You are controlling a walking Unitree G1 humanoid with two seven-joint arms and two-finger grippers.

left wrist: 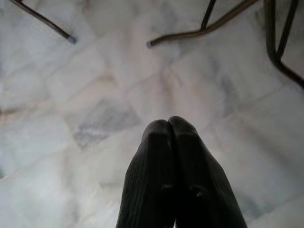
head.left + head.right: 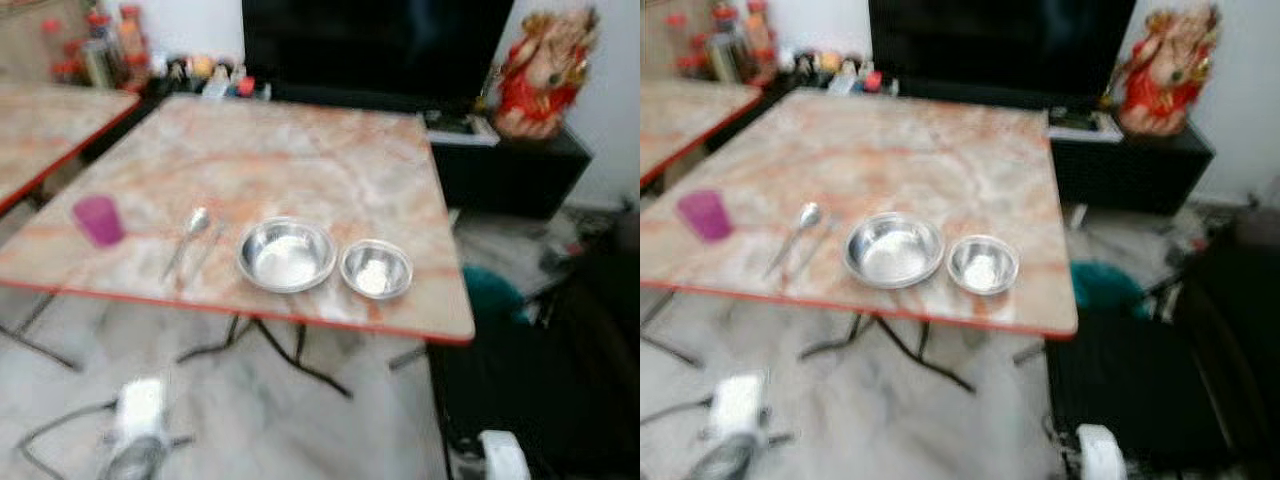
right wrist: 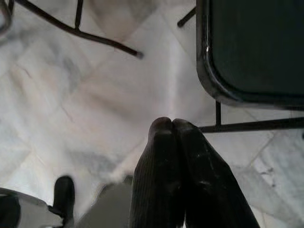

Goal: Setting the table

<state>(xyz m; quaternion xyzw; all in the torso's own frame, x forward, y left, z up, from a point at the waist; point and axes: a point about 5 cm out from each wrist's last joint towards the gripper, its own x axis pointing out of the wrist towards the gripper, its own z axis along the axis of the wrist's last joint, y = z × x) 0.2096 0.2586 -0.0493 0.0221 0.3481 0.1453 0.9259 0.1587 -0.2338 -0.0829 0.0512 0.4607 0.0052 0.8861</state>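
Along the near edge of the marbled, red-rimmed worktop (image 2: 300,170) sit a purple plastic cup (image 2: 98,219), a metal spoon (image 2: 188,238), a large steel bowl (image 2: 286,254) and a small steel bowl (image 2: 376,269). No writing is legible. The left claw (image 1: 169,124) and right claw (image 3: 172,126) hang closed and empty over the pale marble floor (image 1: 95,95).

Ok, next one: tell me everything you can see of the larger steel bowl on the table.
The larger steel bowl is round, shiny metal, upright, with a wide rim and pale reflections inside; whether it holds anything is unclear in the blur. It sits near the front edge of the marbled table, with the smaller steel bowl close on its right and the spoon on its left. Neither gripper touches it.
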